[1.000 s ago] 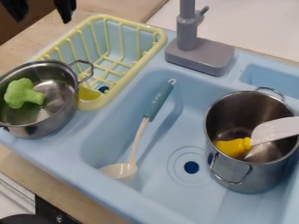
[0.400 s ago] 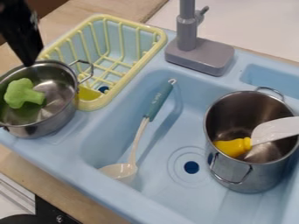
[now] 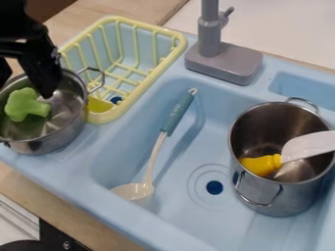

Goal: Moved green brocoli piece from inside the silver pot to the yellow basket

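Broccoli (image 3: 27, 105) cradled in the pot (image 3: 56, 142), gripper (image 3: 25, 87) poised above, jaws spread wide: the pick-up, it seems! Next it must be straddled, pinched, and lifted clear for the basket (image 3: 152, 30).

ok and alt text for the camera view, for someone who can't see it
Open robot end effector above a silver pot holding green toy broccoli, beside a yellow basket. In the light blue sink, a teal-handled ladle lies near a taller metal pot with a yellow item and a white one inside.
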{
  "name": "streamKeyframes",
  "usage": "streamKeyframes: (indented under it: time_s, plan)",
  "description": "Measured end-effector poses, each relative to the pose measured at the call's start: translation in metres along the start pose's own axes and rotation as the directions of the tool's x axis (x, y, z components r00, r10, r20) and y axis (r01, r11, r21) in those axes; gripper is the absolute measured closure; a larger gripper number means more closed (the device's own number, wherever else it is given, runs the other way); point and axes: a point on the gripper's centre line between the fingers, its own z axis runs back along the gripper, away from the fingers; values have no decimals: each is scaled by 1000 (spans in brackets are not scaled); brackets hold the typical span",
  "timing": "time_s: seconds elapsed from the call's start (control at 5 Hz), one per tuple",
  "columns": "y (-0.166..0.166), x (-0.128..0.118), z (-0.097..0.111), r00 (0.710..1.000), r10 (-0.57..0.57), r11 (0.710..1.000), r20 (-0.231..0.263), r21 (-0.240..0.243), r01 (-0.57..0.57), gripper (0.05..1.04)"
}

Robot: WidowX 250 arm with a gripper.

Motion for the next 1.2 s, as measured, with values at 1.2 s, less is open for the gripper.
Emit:
streamKeyframes:
  time_s: [1.2]
  plan:
    - [7, 6, -26, 992, 128, 990, -22, 56, -126, 87]
